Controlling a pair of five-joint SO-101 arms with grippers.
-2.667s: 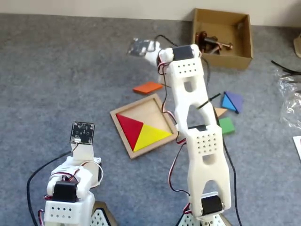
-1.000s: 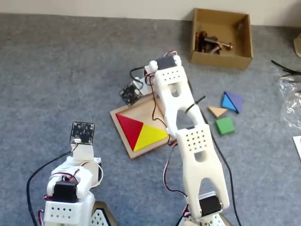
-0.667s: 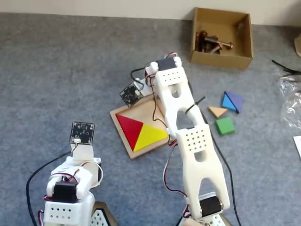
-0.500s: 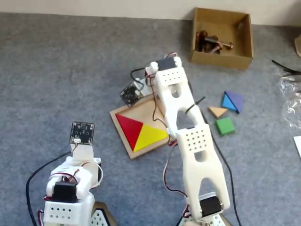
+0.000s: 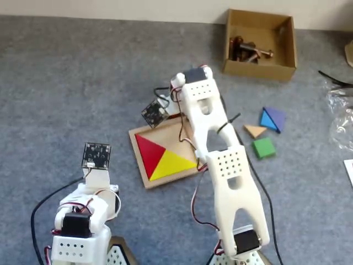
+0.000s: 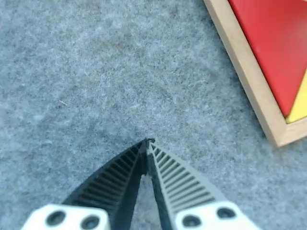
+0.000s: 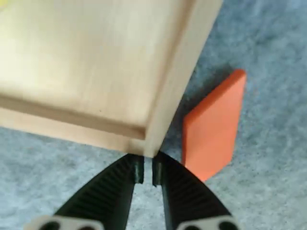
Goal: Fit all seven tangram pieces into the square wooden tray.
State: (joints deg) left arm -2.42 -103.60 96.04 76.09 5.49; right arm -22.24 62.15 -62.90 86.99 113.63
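One corner of the tray (image 7: 178,79) touches the closed right gripper (image 7: 147,173), orange piece (image 7: 211,129) beside.

A grey felt-covered worktop (image 5: 71,83) runs to a pale strip of wall (image 5: 110,8) at the far edge. Toward the far right stands an open brown cardboard box (image 5: 256,70), upright, holding a small heap of coppery-brown metal parts (image 5: 249,51). At the right edge lies a crumpled clear plastic bag (image 5: 342,124), with thin black cables (image 5: 332,80) just beyond it and a white sheet corner (image 5: 349,168) nearer, all well apart from the box
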